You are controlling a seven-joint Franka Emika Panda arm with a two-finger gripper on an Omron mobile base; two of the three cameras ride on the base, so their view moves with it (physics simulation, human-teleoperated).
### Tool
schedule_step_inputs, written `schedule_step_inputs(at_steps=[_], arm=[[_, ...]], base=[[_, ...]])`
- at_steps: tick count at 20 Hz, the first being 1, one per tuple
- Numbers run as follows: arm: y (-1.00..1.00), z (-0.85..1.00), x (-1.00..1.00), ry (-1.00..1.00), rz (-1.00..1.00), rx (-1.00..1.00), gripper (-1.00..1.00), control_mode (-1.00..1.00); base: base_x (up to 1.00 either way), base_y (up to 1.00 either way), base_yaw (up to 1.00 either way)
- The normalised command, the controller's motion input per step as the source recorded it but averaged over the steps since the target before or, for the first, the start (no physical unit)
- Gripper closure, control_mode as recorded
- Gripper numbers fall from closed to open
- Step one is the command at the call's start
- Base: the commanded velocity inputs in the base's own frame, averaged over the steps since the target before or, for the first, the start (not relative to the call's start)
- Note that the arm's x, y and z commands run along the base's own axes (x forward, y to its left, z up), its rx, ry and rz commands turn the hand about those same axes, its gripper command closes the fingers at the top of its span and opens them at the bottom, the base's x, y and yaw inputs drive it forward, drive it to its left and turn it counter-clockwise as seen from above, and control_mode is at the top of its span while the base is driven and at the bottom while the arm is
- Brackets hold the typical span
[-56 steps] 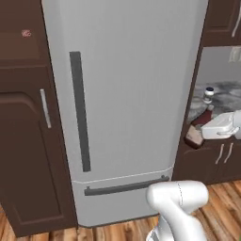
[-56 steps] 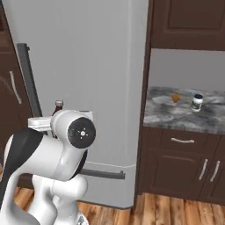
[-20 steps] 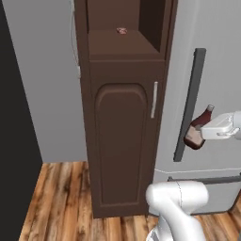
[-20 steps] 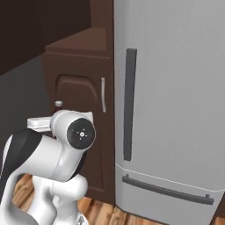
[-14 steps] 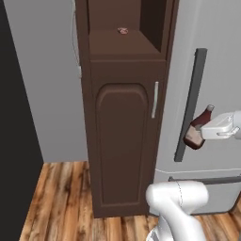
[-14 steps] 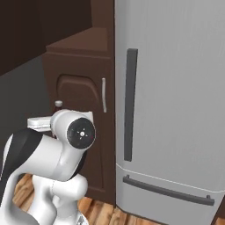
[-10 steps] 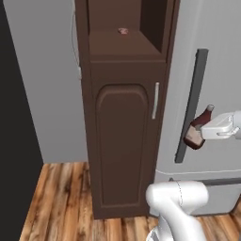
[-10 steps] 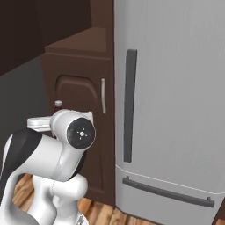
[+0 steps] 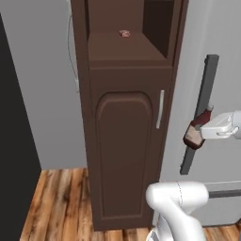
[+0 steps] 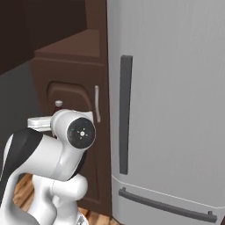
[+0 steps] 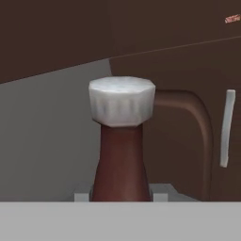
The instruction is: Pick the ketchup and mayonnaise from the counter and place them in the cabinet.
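Wood-plank flooring ran under a tall dark brown cabinet, which stood against a grey wall with a grey fridge just beside it on the right in the left base view. Its arched door was shut, the silver bar handle near the door's right edge, and above the door sat an open niche with a small pinkish thing lying toward the back of its floor.

Off the right edge of that cabinet, in front of the fridge's dark handle, the pincer held the ketchup clamped by its body, the bottle tilted with its pale cap uppermost. From the hand view the red neck and cap rose between the finger tips, with the cabinet door and its handle behind. Mayonnaise and desk could not be made out from here.

By my reading, the carrying step was in hand: one of the two items was gripped and brought up to the cabinet, not yet placed. What came next would call for lifting the bottle to niche height, swinging it left past the cabinet's right wall without knocking the cap, setting it upright on the niche floor clear of the pinkish thing, and only then letting go
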Motion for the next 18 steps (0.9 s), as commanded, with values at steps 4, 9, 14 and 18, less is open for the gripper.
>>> schedule_step_inputs(at_steps=[4,9,14,18], arm=[[0.0,0.0,0.0,0.0,0.0,0.0,1.0,1.0],[0.0,0.0,0.0,0.0,0.0,0.0,1.0,1.0],[0.0,0.0,0.0,0.0,0.0,0.0,1.0,1.0],[0.0,0.0,0.0,0.0,0.0,0.0,1.0,1.0]], base=[[0.31,0.22,0.0],[0.28,0.25,0.0],[0.33,0.21,0.0],[0.34,0.17,0.0]])
